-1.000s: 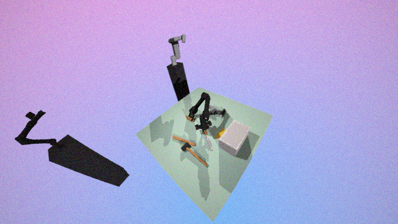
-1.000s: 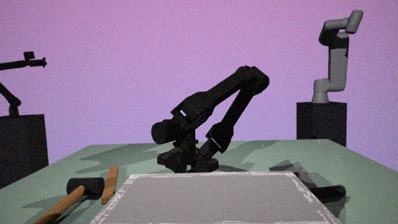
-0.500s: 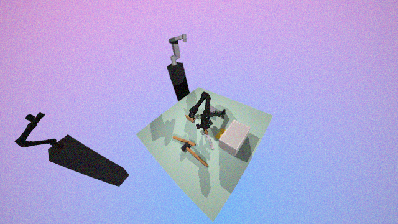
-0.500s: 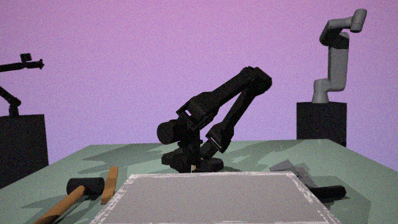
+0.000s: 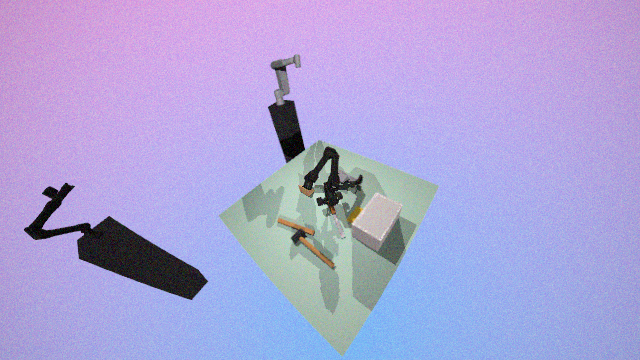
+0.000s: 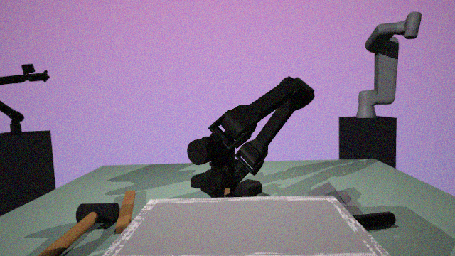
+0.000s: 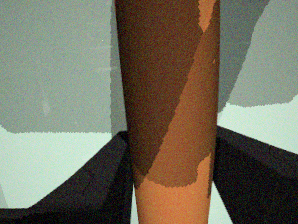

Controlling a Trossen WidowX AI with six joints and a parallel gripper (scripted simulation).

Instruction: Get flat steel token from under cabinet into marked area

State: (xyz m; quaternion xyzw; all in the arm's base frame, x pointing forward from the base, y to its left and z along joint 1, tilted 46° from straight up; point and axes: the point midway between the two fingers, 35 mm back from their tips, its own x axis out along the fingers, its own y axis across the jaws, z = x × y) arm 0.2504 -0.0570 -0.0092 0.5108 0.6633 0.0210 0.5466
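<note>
My gripper (image 5: 332,205) (image 7: 165,136) is shut on the orange wooden handle (image 7: 172,100) of a tool. Its pale, narrow blade (image 5: 339,227) points down past the fingers, toward the table in front of the cabinet; whether its tip touches the table I cannot tell. The pale cabinet (image 5: 378,218) (image 6: 242,227) stands to the right of the tool in the top view. The yellow marked area (image 5: 355,215) shows at the cabinet's near side, partly hidden. The blade is apart from the cabinet. The steel token is not visible, and the vent slots cannot be made out.
A black-headed mallet (image 5: 316,251) (image 6: 97,212) and a wooden bar (image 5: 296,226) (image 6: 126,210) lie on the table (image 5: 335,330) on one side. A grey tool with a black handle (image 5: 358,180) (image 6: 377,220) lies on the other side, near my arm. Two other arms stand on pedestals off the table.
</note>
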